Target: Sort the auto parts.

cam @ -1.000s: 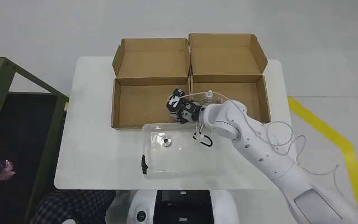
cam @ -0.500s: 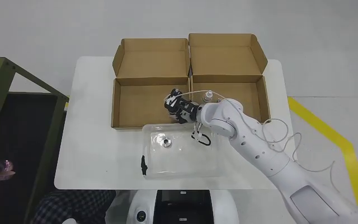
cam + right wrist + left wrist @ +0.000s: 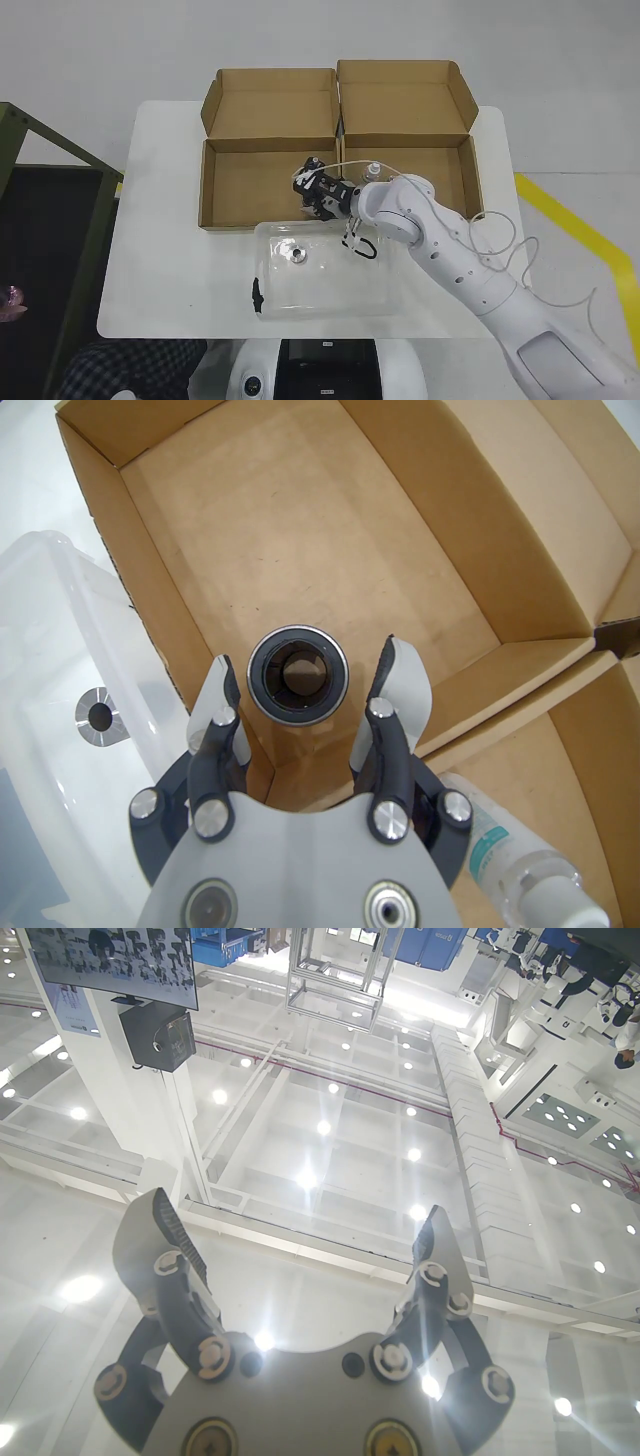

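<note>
Nearest the robot, a clear bin (image 3: 330, 295) on the white table (image 3: 170, 250) holds a metal washer (image 3: 297, 252). Just beyond, the right pincer (image 3: 307, 655) is spread over a cardboard box (image 3: 300, 525), w/ a black ring bearing (image 3: 260, 685) btwn its fingers, untouched, in the box's near corner. A second box (image 3: 440, 165) alongside holds a bottle (image 3: 500, 850). The left pincer (image 3: 295, 1202) is spread, holding nothing, aimed up at ceiling lights (image 3: 322, 1127). Grey floor (image 3: 100, 60) w/ a yellow stripe (image 3: 575, 225) lies past the table.

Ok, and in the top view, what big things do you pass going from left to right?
Green frame → left box → right box → yellow floor line.
</note>
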`<action>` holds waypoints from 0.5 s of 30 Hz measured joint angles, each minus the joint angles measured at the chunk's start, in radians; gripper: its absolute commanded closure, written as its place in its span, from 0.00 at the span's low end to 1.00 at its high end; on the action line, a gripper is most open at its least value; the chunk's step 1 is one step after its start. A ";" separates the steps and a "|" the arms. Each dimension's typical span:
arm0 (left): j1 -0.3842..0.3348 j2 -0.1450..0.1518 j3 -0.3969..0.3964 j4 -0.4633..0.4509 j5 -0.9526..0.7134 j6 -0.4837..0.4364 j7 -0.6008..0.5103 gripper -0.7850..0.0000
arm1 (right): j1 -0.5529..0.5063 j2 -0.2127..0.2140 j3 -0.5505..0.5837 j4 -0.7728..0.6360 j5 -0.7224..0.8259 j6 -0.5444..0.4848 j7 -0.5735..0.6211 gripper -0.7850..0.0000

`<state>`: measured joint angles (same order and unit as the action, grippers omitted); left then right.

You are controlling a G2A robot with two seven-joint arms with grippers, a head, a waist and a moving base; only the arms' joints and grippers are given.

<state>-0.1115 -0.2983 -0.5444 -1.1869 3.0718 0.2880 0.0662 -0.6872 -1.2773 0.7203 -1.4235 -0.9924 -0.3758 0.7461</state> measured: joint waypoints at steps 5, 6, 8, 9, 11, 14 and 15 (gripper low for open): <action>0.000 0.000 0.000 0.000 0.000 0.000 0.000 0.00 | -0.011 0.003 0.023 -0.040 -0.010 -0.007 -0.007 0.33; 0.000 0.000 0.000 0.000 0.000 0.000 0.000 0.00 | -0.016 0.006 0.031 -0.057 -0.015 -0.012 -0.009 0.32; 0.000 0.000 0.000 0.000 0.000 0.000 0.000 0.00 | -0.028 0.011 0.047 -0.090 -0.023 -0.018 -0.010 0.33; 0.000 0.000 0.000 0.000 0.000 0.000 0.000 0.00 | -0.037 0.014 0.058 -0.117 -0.028 -0.024 -0.009 0.33; 0.000 0.000 0.000 0.000 0.000 0.000 0.000 0.00 | -0.055 0.021 0.075 -0.161 -0.036 -0.036 -0.009 0.32; 0.000 0.000 0.000 0.000 0.000 0.000 0.000 0.00 | -0.094 0.033 0.102 -0.239 -0.045 -0.068 -0.010 0.31; 0.000 0.000 0.000 0.000 0.000 0.000 0.000 0.00 | -0.111 0.038 0.113 -0.269 -0.046 -0.084 -0.010 0.30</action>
<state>-0.1115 -0.2983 -0.5444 -1.1869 3.0718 0.2880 0.0662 -0.7987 -1.2395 0.8330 -1.6930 -1.0381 -0.4603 0.7359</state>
